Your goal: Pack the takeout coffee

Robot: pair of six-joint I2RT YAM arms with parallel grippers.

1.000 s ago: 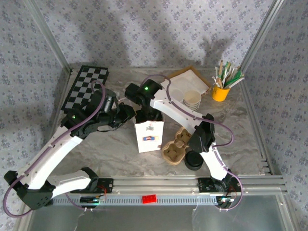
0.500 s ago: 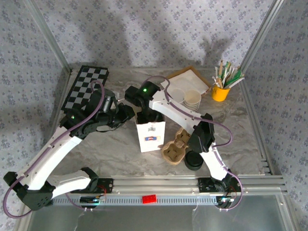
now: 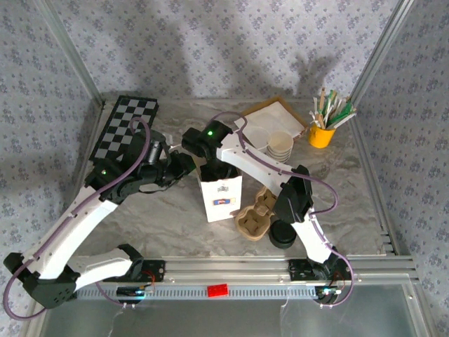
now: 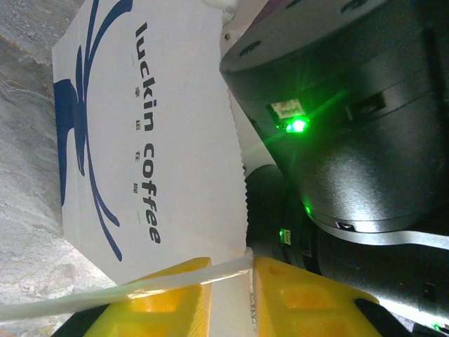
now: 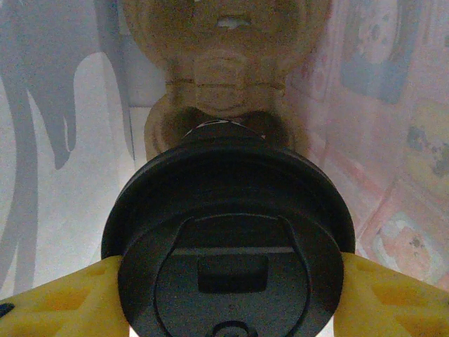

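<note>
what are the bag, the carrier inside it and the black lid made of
Bag: thin white paper, matte; its top edge is serrated. Carrier: brown moulded pulp, it seems, dull and grainy. Lid: likely plastic, smooth black with a faint sheen and crisp moulded ridges.

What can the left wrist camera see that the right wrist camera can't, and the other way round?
Left wrist camera: the paper bag from outside, "luckin coffee" printed on it, the left fingers pinching its edge, and the black casing of the right arm. Right wrist camera: the right fingers holding a black-lidded coffee cup, a brown cup carrier beyond it. Both: the bag, outside in one, inside in the other.
</note>
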